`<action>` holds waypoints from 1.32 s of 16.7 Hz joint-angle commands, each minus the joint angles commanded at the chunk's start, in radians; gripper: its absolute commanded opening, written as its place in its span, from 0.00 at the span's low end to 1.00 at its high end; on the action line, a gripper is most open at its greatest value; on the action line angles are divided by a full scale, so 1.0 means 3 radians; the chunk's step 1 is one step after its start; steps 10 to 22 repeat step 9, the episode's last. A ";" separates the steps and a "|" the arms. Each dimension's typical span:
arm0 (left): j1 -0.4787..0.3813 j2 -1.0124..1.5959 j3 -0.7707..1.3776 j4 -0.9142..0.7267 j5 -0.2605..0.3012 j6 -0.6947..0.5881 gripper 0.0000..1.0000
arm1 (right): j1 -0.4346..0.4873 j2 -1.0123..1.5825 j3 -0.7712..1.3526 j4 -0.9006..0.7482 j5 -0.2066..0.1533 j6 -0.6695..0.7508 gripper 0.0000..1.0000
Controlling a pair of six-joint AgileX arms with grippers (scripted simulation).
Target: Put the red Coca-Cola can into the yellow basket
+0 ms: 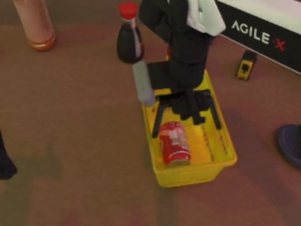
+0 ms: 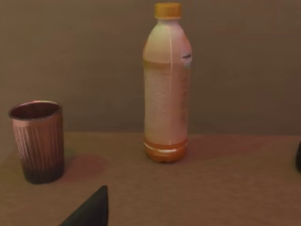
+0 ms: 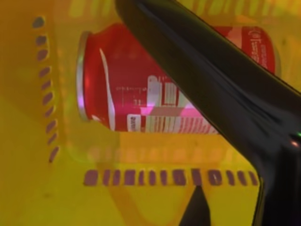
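Observation:
The red Coca-Cola can [image 1: 174, 143] lies on its side on the floor of the yellow basket [image 1: 193, 176], near the basket's front wall. My right gripper [image 1: 192, 115] hangs open over the basket's back half, just above the can and clear of it. In the right wrist view the can [image 3: 136, 94] rests free against the slotted basket wall [image 3: 141, 197]. A black basket handle [image 3: 211, 89] crosses in front of it, and one fingertip [image 3: 196, 209] shows. My left arm [image 1: 4, 165] is parked at the table's left edge, with one fingertip [image 2: 94, 209] in its wrist view.
A soy-sauce bottle [image 1: 129, 40] stands just behind and left of the basket. An orange drink bottle [image 1: 35, 26] is at the back left. A small yellow-black object [image 1: 246, 65] and a dark round thing [image 1: 290, 143] lie right. A copper cup [image 2: 37, 141] stands by the bottle.

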 joint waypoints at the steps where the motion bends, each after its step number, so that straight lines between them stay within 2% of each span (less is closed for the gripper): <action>1: 0.0000 0.0000 0.0000 0.0000 0.0000 0.0000 1.00 | -0.0006 0.0004 0.0003 0.0000 0.0001 0.0003 0.00; 9: 0.0000 0.0000 0.0000 0.0000 0.0000 0.0000 1.00 | -0.0095 -0.0090 0.0506 -0.0598 0.0000 -0.0121 0.00; 22: 0.0000 0.0000 0.0000 0.0000 0.0000 0.0000 1.00 | -0.0095 -0.0090 0.0506 -0.0598 0.0000 -0.0121 0.00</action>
